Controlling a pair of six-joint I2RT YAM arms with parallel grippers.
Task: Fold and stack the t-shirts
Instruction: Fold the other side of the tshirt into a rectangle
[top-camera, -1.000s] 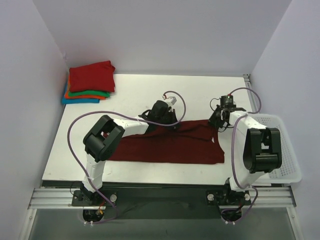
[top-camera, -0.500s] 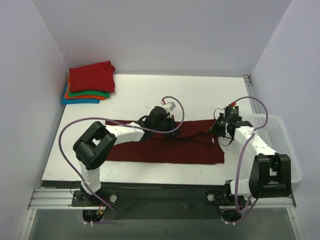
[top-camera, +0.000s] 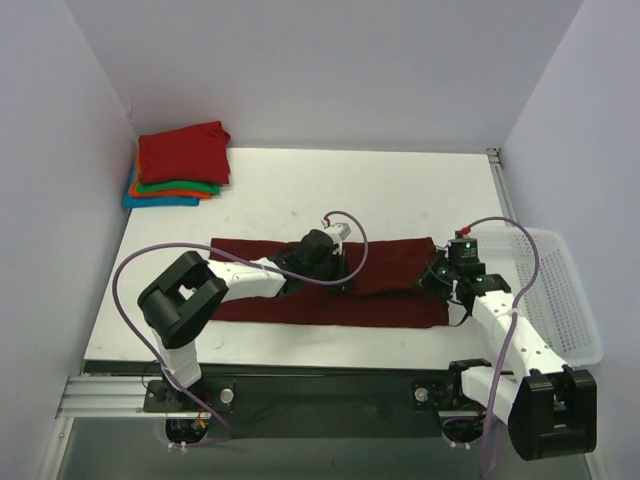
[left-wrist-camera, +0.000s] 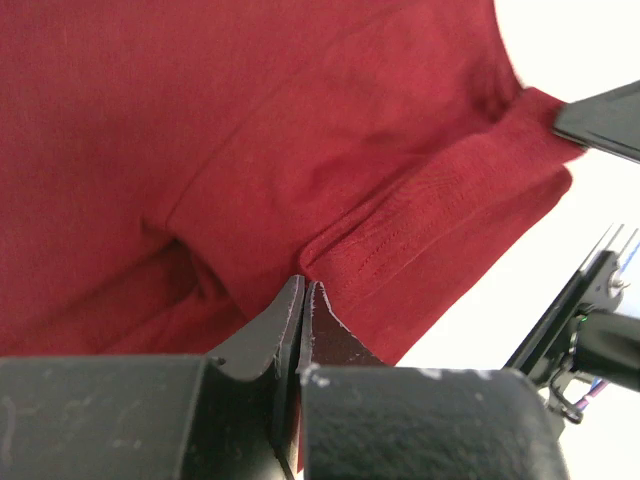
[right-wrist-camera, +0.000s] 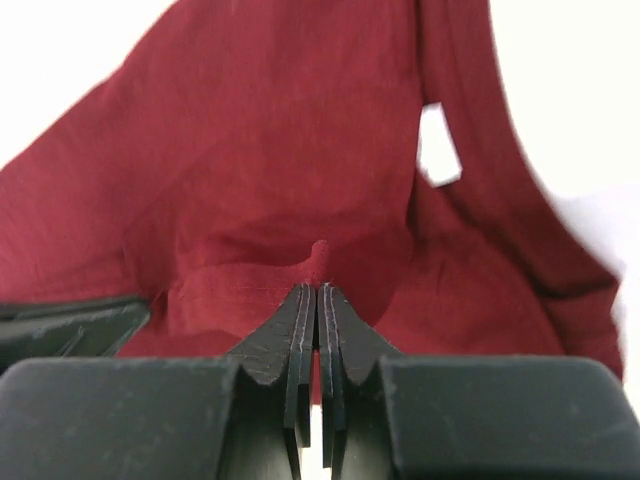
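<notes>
The dark maroon t-shirt (top-camera: 390, 300) lies spread in a long band across the middle of the table. My left gripper (top-camera: 338, 270) is over its centre, shut on a hemmed fold of the maroon cloth (left-wrist-camera: 420, 230) right at the jaw tips (left-wrist-camera: 303, 287). At the shirt's right end, my right gripper (top-camera: 437, 277) is shut on a small raised pinch of the same cloth (right-wrist-camera: 318, 290), beside its white label (right-wrist-camera: 438, 145). A stack of folded t-shirts, the bright red one (top-camera: 183, 152) on top with green (top-camera: 195, 186) and blue (top-camera: 150, 201) edges below, sits at the far left corner.
A white mesh basket (top-camera: 570, 310) stands at the table's right edge, close to my right arm. Grey walls close in the table on the left, far and right sides. Purple cables loop above both arms.
Both grippers have moved toward the near edge, while the shirt's far edge has stayed in place. The right arm has drawn back toward the near edge, and its jaws have closed fully.
</notes>
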